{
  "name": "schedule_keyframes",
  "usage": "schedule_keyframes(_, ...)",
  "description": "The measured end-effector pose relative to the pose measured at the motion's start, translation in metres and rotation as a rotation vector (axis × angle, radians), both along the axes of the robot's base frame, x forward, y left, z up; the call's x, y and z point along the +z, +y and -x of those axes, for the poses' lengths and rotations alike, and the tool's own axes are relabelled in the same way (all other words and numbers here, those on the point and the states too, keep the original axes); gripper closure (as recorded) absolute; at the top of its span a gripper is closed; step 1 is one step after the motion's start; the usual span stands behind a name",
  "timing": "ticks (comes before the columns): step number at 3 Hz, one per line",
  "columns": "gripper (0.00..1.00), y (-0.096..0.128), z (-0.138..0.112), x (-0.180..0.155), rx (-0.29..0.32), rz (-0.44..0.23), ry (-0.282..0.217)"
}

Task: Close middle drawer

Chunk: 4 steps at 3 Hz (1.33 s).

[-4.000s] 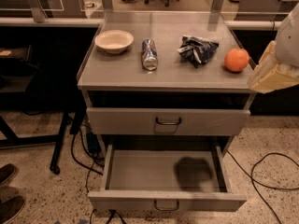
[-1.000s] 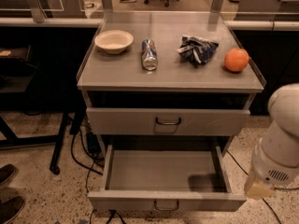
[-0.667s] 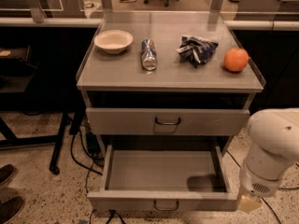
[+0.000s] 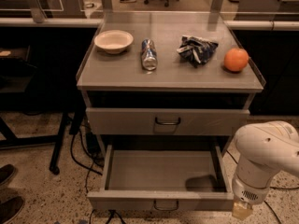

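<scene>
The middle drawer (image 4: 161,200) stood pulled well out, its front panel facing open speckled floor (image 4: 42,190), so there was room to come at it from the front and from the left. On the right the robot's white arm (image 4: 266,155) crowded the drawer's front corner, and the gripper (image 4: 242,210) hung just beside that end of the panel. Dark cables (image 4: 74,150) trailed by the cabinet's left side, and shoes (image 4: 7,174) stood further left.

"Where's the arm (image 4: 266,153) gone?"
"It's down from beside the tabletop (image 4: 117,73). The gripper (image 4: 242,210) now hangs low at the middle drawer (image 4: 135,201)'s right front corner."
"And its shadow (image 4: 201,183)?"
"Smaller, closer to the drawer's right wall."
</scene>
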<state>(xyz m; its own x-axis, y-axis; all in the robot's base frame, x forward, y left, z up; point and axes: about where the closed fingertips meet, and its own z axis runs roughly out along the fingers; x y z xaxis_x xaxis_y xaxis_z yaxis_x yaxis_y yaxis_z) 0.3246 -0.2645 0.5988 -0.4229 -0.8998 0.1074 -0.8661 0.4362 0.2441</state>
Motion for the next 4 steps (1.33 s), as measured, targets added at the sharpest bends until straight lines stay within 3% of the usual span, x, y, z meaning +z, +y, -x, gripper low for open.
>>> schedule_keyframes(1, 1.0, 0.0, 0.0, 0.0, 0.0, 0.0, 0.0)
schedule_keyframes(2, 1.0, 0.006, 0.007, -0.03, -0.036, 0.019, -0.001)
schedule_keyframes(4, 1.0, 0.013, 0.007, -0.108, -0.131, 0.006, 0.059)
